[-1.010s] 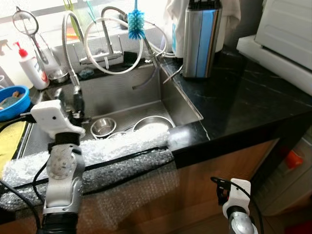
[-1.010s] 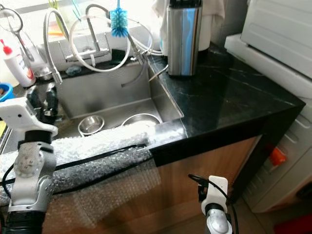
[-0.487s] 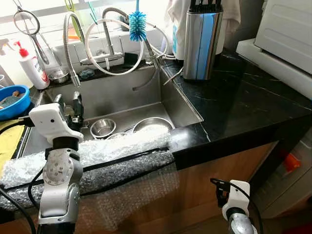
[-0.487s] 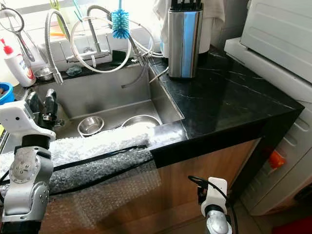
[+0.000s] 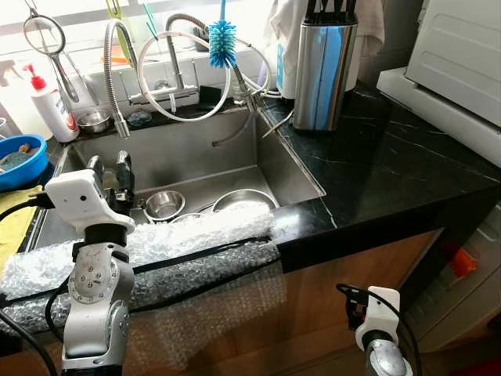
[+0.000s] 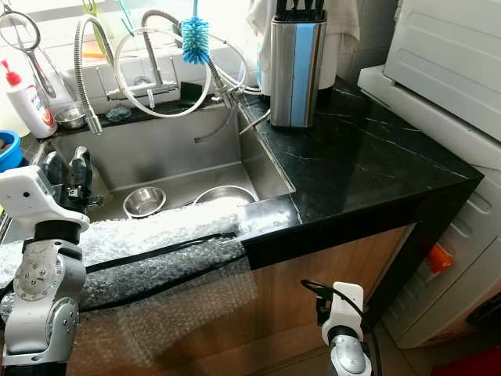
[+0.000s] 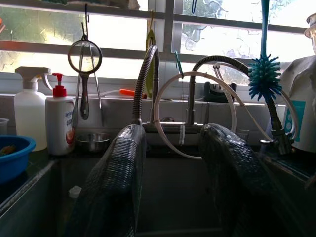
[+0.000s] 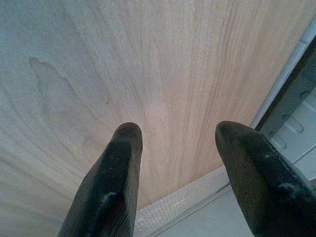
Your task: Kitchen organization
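Observation:
My left gripper (image 5: pixel 109 169) is raised over the front left part of the steel sink (image 5: pixel 196 149), fingers open and empty, pointing toward the faucet (image 7: pixel 146 84). In the sink basin lie a small steel bowl (image 5: pixel 164 205) and a larger steel bowl (image 5: pixel 244 199). A strip of bubble wrap (image 5: pixel 196 235) covers the sink's front edge. My right gripper (image 8: pixel 175 133) hangs low in front of the wooden cabinet door (image 8: pixel 148 64), open with nothing between its fingers.
A blue bottle brush (image 5: pixel 222 42) hangs at the faucet. A steel knife block (image 5: pixel 323 66) stands on the black counter (image 5: pixel 391 157). At the left are a soap bottle (image 5: pixel 48 106), a blue bowl (image 5: pixel 22 160) and a hanging strainer (image 5: pixel 41 35). A white appliance (image 5: pixel 462 55) sits at the right.
The view has shifted slightly. My left gripper has drawn back a little toward the sink's front left. The right arm still hangs low.

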Motion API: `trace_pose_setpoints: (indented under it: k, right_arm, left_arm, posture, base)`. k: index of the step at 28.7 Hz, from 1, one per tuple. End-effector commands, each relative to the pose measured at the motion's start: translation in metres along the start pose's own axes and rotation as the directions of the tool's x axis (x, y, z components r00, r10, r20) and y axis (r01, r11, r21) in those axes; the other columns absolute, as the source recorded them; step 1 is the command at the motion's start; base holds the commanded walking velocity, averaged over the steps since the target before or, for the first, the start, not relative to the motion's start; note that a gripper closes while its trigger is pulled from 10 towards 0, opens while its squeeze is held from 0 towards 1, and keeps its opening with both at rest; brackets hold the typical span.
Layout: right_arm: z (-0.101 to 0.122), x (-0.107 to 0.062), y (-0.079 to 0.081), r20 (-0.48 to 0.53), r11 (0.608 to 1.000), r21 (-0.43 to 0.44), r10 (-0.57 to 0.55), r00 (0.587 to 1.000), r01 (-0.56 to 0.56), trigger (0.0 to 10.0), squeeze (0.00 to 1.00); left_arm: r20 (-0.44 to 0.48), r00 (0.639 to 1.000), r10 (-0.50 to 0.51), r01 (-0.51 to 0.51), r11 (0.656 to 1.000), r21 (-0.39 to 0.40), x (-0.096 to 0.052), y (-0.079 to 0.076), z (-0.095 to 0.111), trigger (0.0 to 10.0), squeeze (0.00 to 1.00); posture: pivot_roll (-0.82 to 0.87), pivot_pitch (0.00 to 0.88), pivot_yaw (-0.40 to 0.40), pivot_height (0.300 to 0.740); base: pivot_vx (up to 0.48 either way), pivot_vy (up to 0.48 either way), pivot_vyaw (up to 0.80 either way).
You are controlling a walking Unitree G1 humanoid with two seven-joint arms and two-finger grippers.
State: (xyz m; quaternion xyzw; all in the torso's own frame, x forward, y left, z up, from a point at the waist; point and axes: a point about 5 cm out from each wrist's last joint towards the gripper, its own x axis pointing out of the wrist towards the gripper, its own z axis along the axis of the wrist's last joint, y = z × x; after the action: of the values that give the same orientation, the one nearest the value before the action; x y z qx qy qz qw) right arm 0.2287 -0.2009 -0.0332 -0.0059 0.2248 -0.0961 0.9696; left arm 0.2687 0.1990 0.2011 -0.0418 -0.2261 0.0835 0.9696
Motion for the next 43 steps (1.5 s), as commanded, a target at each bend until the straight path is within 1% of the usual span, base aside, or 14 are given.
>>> trace_pose_setpoints:
  k: [1, 7, 12, 15, 18, 23, 31, 43]
  right_arm:
    - [0.0014, 0.0010, 0.0039, 0.005, 1.000, 0.005, 0.014, 1.000, -0.014, 10.0, 0.00]
    - [0.0018, 0.0011, 0.0046, 0.008, 1.000, 0.008, 0.017, 1.000, -0.017, 10.0, 0.00]
    - [0.0040, 0.0018, 0.0048, 0.020, 0.999, -0.028, 0.022, 1.000, -0.022, 10.0, 0.00]
    - [0.0041, 0.0020, 0.0053, 0.020, 0.999, -0.024, 0.024, 1.000, -0.024, 10.0, 0.00]
    - [0.0040, 0.0020, 0.0055, 0.021, 1.000, -0.011, 0.021, 1.000, -0.021, 10.0, 0.00]
    - [0.0042, 0.0023, 0.0060, 0.019, 0.999, -0.026, 0.027, 0.999, -0.027, 10.0, 0.00]
    - [0.0042, 0.0027, 0.0068, 0.017, 0.999, -0.033, 0.028, 0.999, -0.028, 10.0, 0.00]
    - [0.0041, 0.0028, 0.0075, 0.016, 0.999, -0.039, 0.030, 0.999, -0.030, 10.0, 0.00]
  left_arm:
    - [0.008, 1.000, 0.011, -0.011, 1.000, 0.013, -0.0011, 0.0008, 0.0047, 10.0, 0.00]
    - [0.003, 1.000, 0.010, -0.010, 1.000, 0.027, -0.0021, 0.0010, 0.0053, 10.0, 0.00]
    - [0.007, 1.000, 0.014, -0.014, 0.999, 0.029, -0.0015, 0.0011, 0.0058, 10.0, 0.00]
    - [0.006, 1.000, 0.013, -0.013, 1.000, 0.026, -0.0012, 0.0006, 0.0057, 10.0, 0.00]
    - [0.004, 1.000, 0.010, -0.010, 1.000, 0.024, -0.0010, -0.0003, 0.0058, 10.0, 0.00]
    - [0.003, 1.000, 0.010, -0.010, 1.000, 0.024, -0.0009, -0.0007, 0.0058, 10.0, 0.00]
    - [0.003, 1.000, 0.010, -0.010, 1.000, 0.020, -0.0002, -0.0019, 0.0056, 10.0, 0.00]
    - [-0.009, 1.000, 0.012, -0.012, 1.000, 0.005, -0.0001, -0.0025, 0.0041, 10.0, 0.00]
  posture:
    - [0.06, 0.000, 0.067, 0.740]
    - [0.07, 0.000, 0.067, 0.740]
    - [0.07, 0.000, 0.067, 0.740]
    - [0.07, 0.000, 0.067, 0.740]
    - [0.07, 0.000, 0.067, 0.740]
    - [0.07, 0.000, 0.066, 0.740]
    - [0.07, 0.000, 0.066, 0.740]
    - [0.07, 0.000, 0.066, 0.740]
  base:
    - [0.000, 0.000, 0.00]
    - [0.000, 0.000, 0.00]
    - [0.000, -0.420, 0.11]
    - [0.000, -0.436, 0.56]
    - [0.000, -0.435, 0.00]
    - [0.000, -0.435, 0.00]
    - [0.000, -0.419, 0.47]
    - [0.000, 0.000, 0.47]
